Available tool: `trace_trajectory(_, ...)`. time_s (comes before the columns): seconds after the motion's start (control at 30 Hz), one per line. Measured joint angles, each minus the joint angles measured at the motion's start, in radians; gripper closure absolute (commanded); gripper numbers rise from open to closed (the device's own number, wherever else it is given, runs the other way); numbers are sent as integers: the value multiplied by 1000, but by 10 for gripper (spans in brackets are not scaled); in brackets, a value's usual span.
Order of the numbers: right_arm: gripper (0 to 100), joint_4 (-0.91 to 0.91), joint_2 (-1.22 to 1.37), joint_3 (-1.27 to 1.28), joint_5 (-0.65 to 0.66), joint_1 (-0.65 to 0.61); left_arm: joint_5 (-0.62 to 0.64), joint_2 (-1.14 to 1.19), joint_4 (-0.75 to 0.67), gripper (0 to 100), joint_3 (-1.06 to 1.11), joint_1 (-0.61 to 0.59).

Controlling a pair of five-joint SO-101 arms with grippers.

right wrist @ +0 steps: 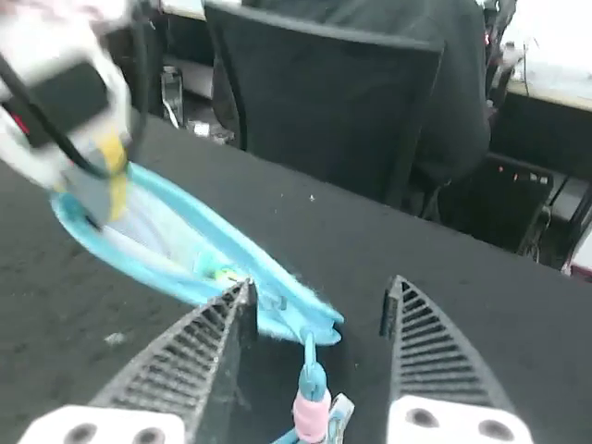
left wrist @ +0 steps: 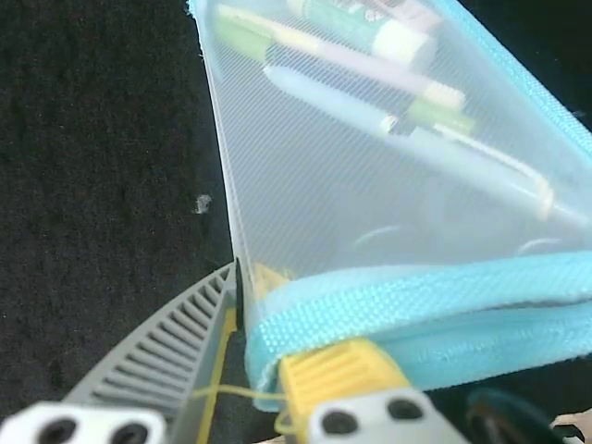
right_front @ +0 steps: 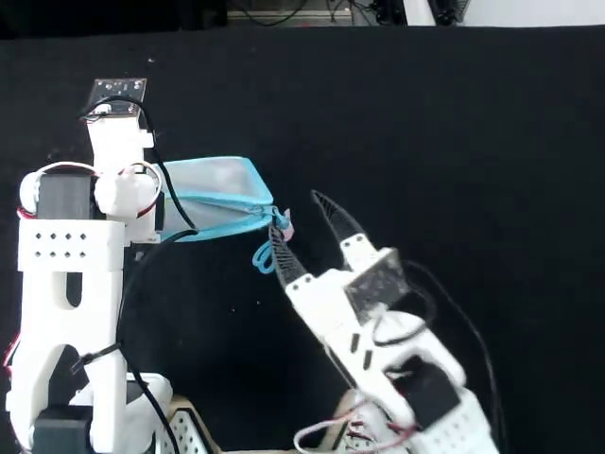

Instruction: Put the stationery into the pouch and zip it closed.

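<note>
The pouch [right_front: 216, 197], clear mesh with turquoise edging, is held up above the black table [right_front: 454, 142], left of the middle in the high view and just in front of the left arm's white housing. The stationery [left wrist: 356, 69] is inside it: several pens and a green-and-white tube show through the mesh, lying side by side. The left gripper [left wrist: 248, 287] is clamped on the pouch at one end of its turquoise zip band, with the grey ribbed finger [left wrist: 180, 347] on one side of the fabric and the yellow-padded one on the other. At the pouch's far end the zip pull [right wrist: 311, 407], a turquoise cord with a pink bead, hangs down in the air. How far the zip is drawn cannot be told. The right gripper [right wrist: 319, 291] hangs above that end with its jaws spread wide and nothing between them; one dark ribbed finger [right_front: 284, 255] is just beside the pull cord, the other is over bare table past the pouch's corner. Neither finger can be seen to touch the pouch. A black chair [right wrist: 324, 102] stands behind the table.
</note>
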Motion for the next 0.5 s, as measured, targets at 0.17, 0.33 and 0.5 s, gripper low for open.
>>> trace_trajectory(0.17, 779, -227, 5, 167, 0, 9, 0, 0, 0, 970, 0, 0)
trace_trajectory(0.33, 779, -195, 35, 167, 0, 8, 0, 0, 0, 970, 0, 0)
trace_trajectory(0.5, 779, -83, 21, 166, 0, 8, 0, 0, 0, 970, 0, 0)
